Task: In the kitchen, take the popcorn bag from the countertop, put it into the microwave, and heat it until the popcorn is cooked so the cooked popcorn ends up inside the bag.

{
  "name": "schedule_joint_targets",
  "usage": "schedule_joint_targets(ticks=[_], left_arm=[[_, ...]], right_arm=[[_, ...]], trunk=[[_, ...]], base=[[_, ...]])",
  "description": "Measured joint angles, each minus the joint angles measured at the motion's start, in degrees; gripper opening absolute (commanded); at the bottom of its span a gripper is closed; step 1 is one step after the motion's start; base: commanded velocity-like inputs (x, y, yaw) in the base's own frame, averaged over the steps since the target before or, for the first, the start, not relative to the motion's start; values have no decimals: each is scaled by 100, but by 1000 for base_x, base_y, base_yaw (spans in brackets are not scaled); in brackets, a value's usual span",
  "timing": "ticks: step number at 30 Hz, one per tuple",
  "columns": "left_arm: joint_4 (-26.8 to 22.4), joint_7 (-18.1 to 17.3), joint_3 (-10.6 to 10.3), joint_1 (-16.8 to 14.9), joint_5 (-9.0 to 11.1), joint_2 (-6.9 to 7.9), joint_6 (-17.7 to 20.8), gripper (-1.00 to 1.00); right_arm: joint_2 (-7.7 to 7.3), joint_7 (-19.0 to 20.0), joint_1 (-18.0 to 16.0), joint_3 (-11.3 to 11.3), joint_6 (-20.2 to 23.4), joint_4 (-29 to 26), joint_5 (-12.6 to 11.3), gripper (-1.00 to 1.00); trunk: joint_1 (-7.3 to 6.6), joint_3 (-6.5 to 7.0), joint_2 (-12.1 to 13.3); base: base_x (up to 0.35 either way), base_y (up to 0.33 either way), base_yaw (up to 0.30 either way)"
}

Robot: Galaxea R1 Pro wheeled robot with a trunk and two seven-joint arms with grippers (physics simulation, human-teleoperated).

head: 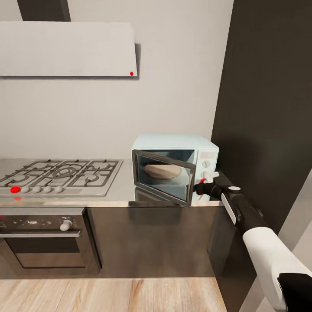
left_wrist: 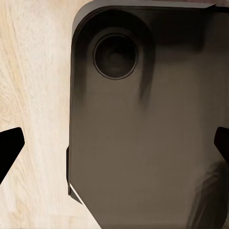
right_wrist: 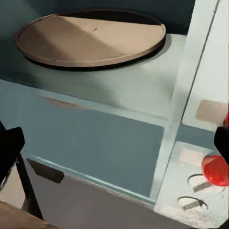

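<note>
The pale mint-blue microwave (head: 173,149) stands on the grey countertop (head: 123,188) against the wall. Its dark glass door (head: 164,177) is swung partly open. The round beige turntable (right_wrist: 90,36) lies bare inside and also shows through the glass as the turntable (head: 162,171). My right gripper (head: 200,187) hovers just in front of the white knob panel (head: 207,167), next to the door's free edge. In the right wrist view my right gripper (right_wrist: 114,148) is open, with nothing between its fingers. My left gripper (left_wrist: 114,145) is open, pointing down at the floor. The popcorn bag is out of view.
A steel gas hob (head: 60,173) with black grates takes up the counter's left part, with a black-and-steel oven (head: 43,238) below it. A white hood (head: 67,50) hangs above. A tall dark cabinet (head: 268,108) stands right of the microwave. Below is the light wood floor (head: 112,294).
</note>
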Motion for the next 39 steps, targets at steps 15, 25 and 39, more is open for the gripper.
schedule_joint_targets(ticks=[15, 25, 39], left_arm=[[-1, 0, 1, 0, 0, -4, 0, 100], [0, 0, 1, 0, 0, -9, 0, 100], [0, 3, 1, 0, 0, -8, 0, 100]], right_arm=[[15, 2276, 517, 17, -371, -105, 9, 100], [813, 2416, 521, 22, -204, -390, 5, 100], [815, 2408, 519, 5, -22, -393, 29, 100]], trunk=[[0, 0, 0], [0, 0, 0], [0, 0, 0]], base=[[0, 0, 0], [0, 0, 0], [0, 31, 0]])
